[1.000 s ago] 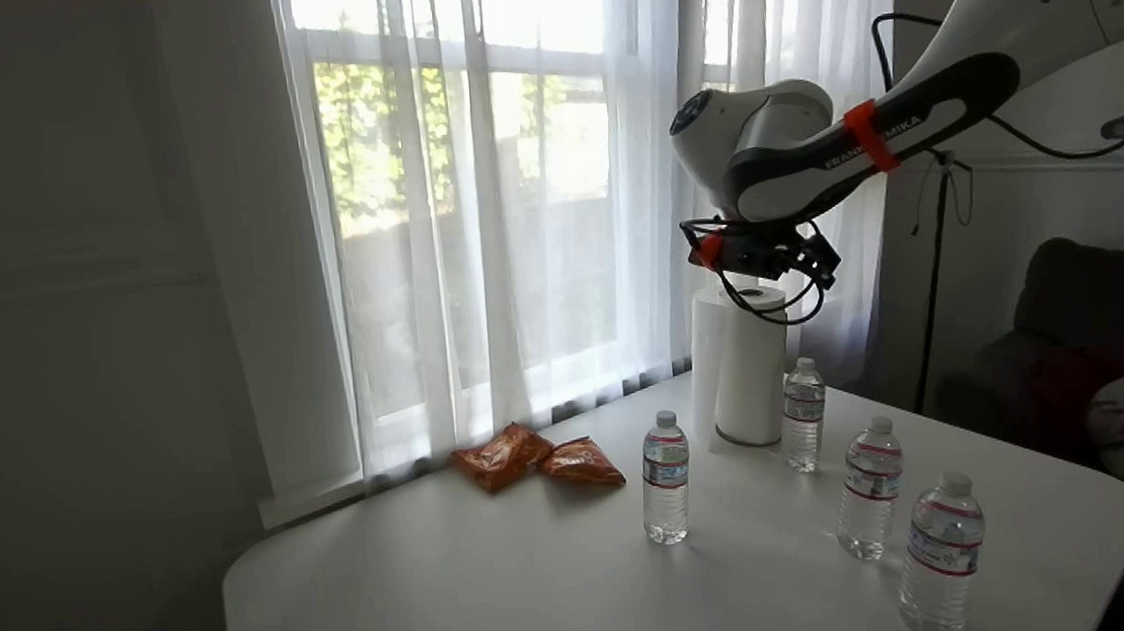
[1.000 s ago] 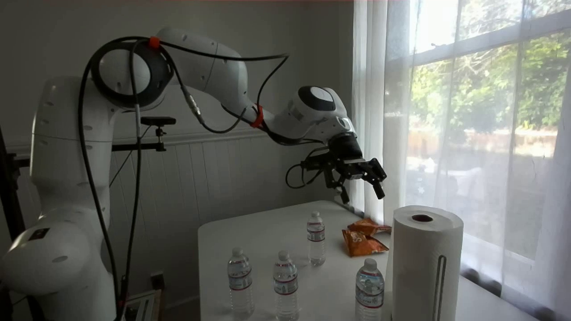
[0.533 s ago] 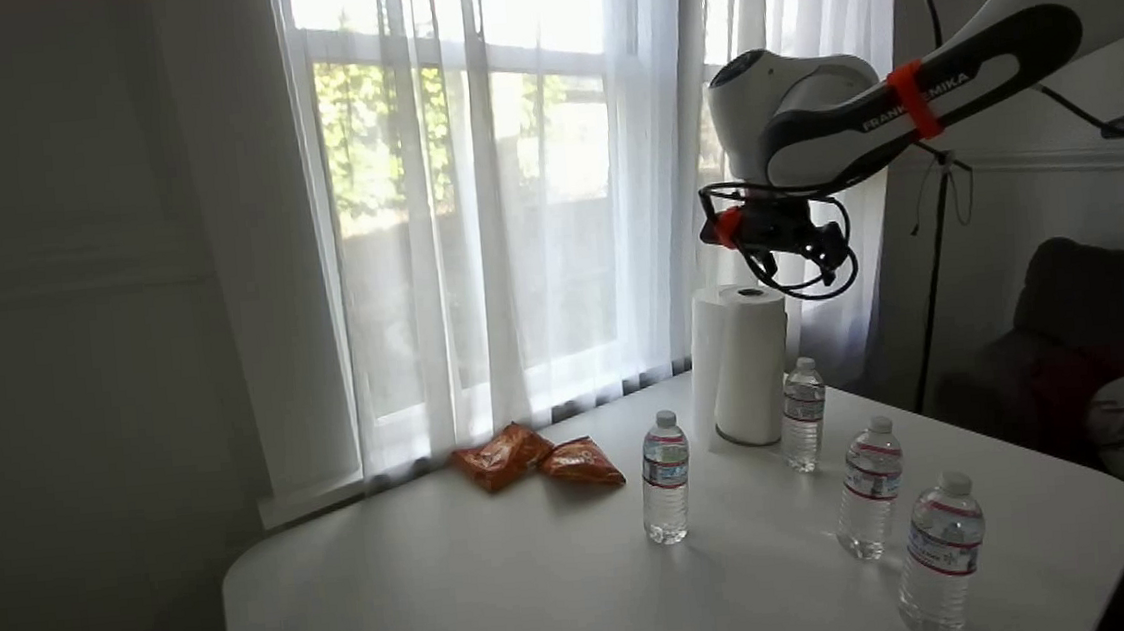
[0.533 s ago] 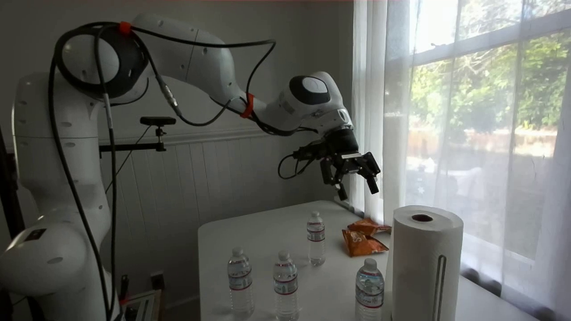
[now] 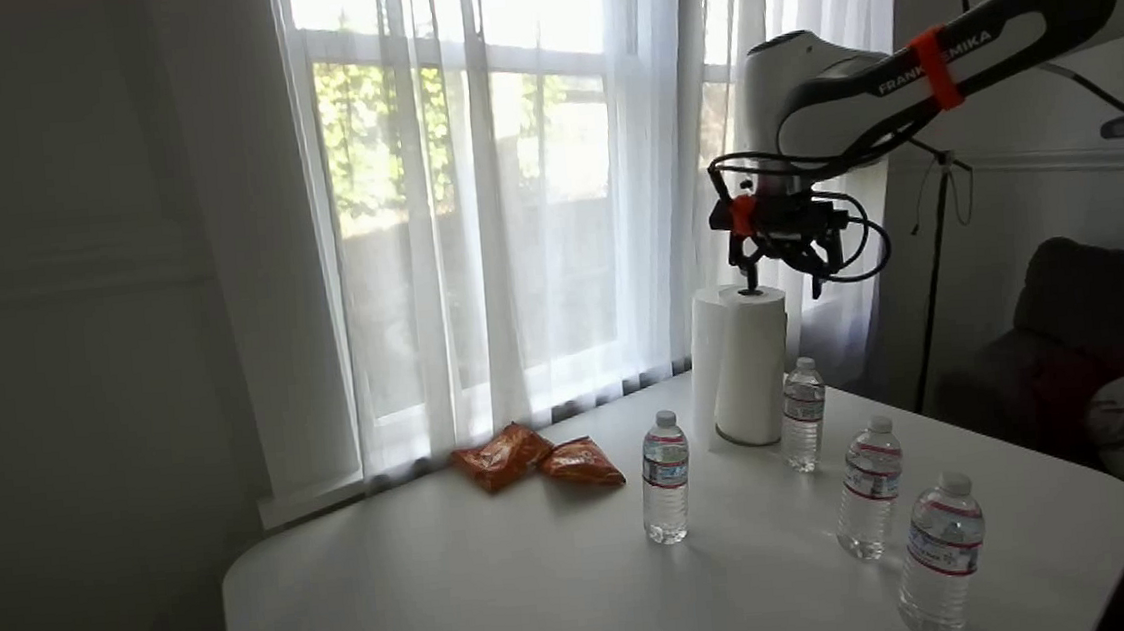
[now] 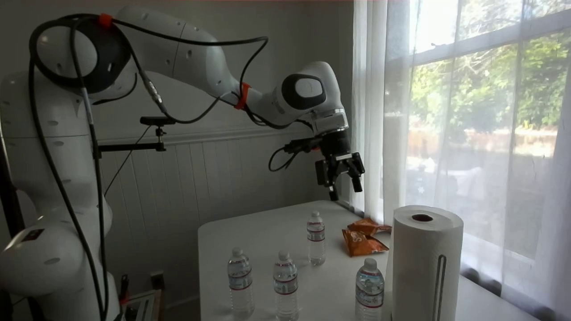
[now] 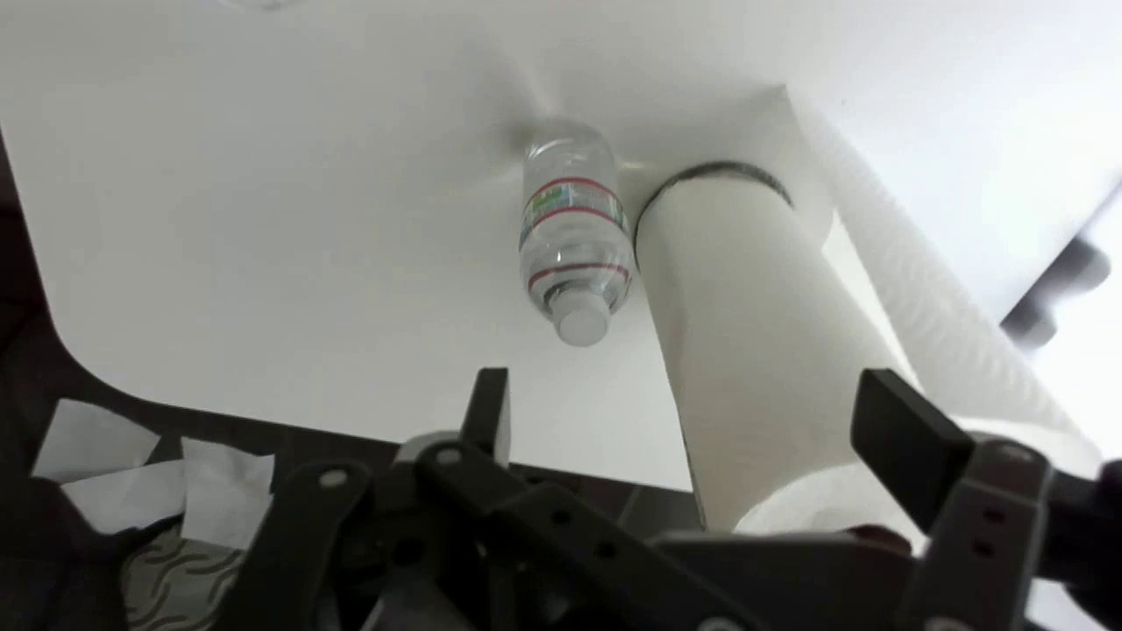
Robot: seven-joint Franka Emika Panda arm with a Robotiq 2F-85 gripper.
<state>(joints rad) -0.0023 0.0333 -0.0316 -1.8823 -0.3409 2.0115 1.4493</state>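
Note:
My gripper (image 5: 784,288) is open with nothing between its fingers. It hangs above the white table (image 5: 443,586), pointing down, and also shows in an exterior view (image 6: 345,192) and the wrist view (image 7: 684,394). A white paper towel roll (image 5: 749,371) stands upright; in the wrist view the roll (image 7: 754,333) lies below and toward the right finger. A clear water bottle (image 7: 574,219) with a white cap stands right beside the roll, also in an exterior view (image 6: 369,290). Another bottle (image 5: 668,478) stands near two orange snack bags (image 5: 505,457) (image 5: 582,462).
Two more upright bottles (image 5: 871,487) (image 5: 942,556) stand near one side of the table. A curtained window (image 5: 514,209) borders the table. A camera (image 6: 158,121) sits on a bracket behind the arm. In the wrist view, white papers (image 7: 219,491) lie beyond the table edge.
The arm has risen and drawn back, rightward in one exterior picture and leftward in the other. The gripper has tilted to point more straight down and stays open. The objects have not moved.

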